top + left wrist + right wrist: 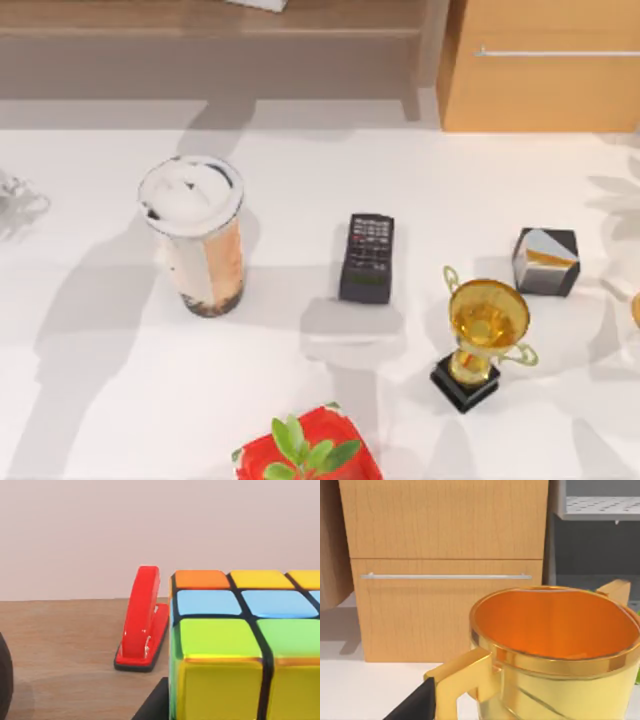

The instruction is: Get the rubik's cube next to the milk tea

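Rubik's cube [240, 645] close against left wrist camera, beside red stapler [142, 620] on wooden surface, away from milk tea [195, 235] upright on desk [100, 400], already held in left gripper; left hand's grip: closed on the cube.

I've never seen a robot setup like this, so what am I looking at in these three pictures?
It is a simulated two-armed AgileX robot at a white table. One camera looks down from above; the other two ride on the arms' wrists. From above you see a milk tea, a black remote control, a gold trophy cup, a black cube with grey and orange faces and a red pot with a green plant. The left wrist camera sits close to a rubik's cube, beside a red stapler on a wooden surface. The right wrist camera sees a different gold cup close up.
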Tool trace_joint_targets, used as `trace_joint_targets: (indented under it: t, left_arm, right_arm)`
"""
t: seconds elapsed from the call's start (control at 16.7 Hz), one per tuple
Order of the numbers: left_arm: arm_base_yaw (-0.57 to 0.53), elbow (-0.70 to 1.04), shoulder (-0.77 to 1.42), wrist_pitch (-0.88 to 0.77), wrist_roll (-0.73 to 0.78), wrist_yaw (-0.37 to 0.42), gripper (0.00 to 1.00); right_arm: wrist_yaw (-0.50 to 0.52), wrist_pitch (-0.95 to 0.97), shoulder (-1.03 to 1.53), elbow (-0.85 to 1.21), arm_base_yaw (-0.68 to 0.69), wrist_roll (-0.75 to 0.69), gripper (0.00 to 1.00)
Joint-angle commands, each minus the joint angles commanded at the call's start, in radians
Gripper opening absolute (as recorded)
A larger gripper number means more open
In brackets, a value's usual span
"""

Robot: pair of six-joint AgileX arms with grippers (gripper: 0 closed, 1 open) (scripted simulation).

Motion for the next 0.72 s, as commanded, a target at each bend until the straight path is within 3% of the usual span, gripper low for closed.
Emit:
trace_joint_targets:
  t: [0.18,0.42,0.72]
  left_arm:
    - [0.064,-0.017,-0.124,-0.157,0.002,0.111,0.00]
    - [0.163,-0.095,-0.262,-0.500,-0.006,0.259,0.00]
    - [0.310,-0.316,-0.217,-0.911,-0.032,0.333,0.00]
  right_arm:
    - [0.000,0.000,0.000,0.000,0.000,0.000,1.00]
    - [0.000,0.000,0.000,0.000,0.000,0.000,1.00]
    - [0.000,0.000,0.000,0.000,0.000,0.000,1.00]
